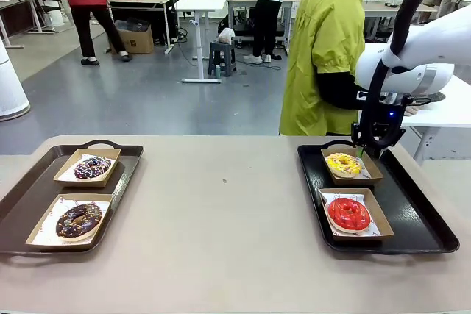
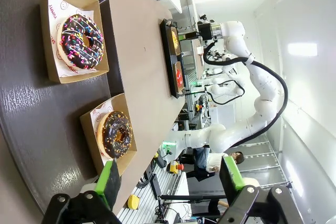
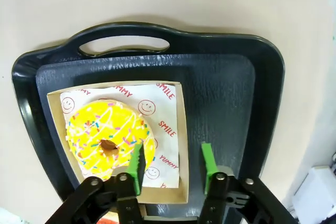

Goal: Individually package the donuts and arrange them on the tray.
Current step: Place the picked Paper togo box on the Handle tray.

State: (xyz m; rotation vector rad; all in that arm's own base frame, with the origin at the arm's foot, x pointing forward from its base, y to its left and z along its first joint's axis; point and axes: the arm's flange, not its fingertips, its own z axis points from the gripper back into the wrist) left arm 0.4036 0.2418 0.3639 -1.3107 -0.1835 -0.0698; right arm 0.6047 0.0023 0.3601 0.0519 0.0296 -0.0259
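Note:
On the right black tray [image 1: 419, 211] a yellow sprinkled donut [image 1: 343, 164] lies in the far cardboard box and a glossy red donut [image 1: 348, 213] in the near one. My right gripper [image 1: 366, 154] hangs low over the far box's right side. Its fingers are open [image 3: 173, 169] and straddle the box's side wall beside the yellow donut [image 3: 110, 139]. On the left tray [image 1: 29, 196] a purple-brown donut [image 1: 93, 168] and a chocolate donut [image 1: 79, 220] lie in boxes. My left gripper [image 2: 169, 179] is open and holds nothing, above the near end of that tray [image 2: 31, 129].
A person in a yellow-green top [image 1: 324, 49] stands at the far side behind the right tray. The tan tabletop [image 1: 221, 204] stretches bare between the two trays. A white table [image 1: 449, 112] stands off to the far right.

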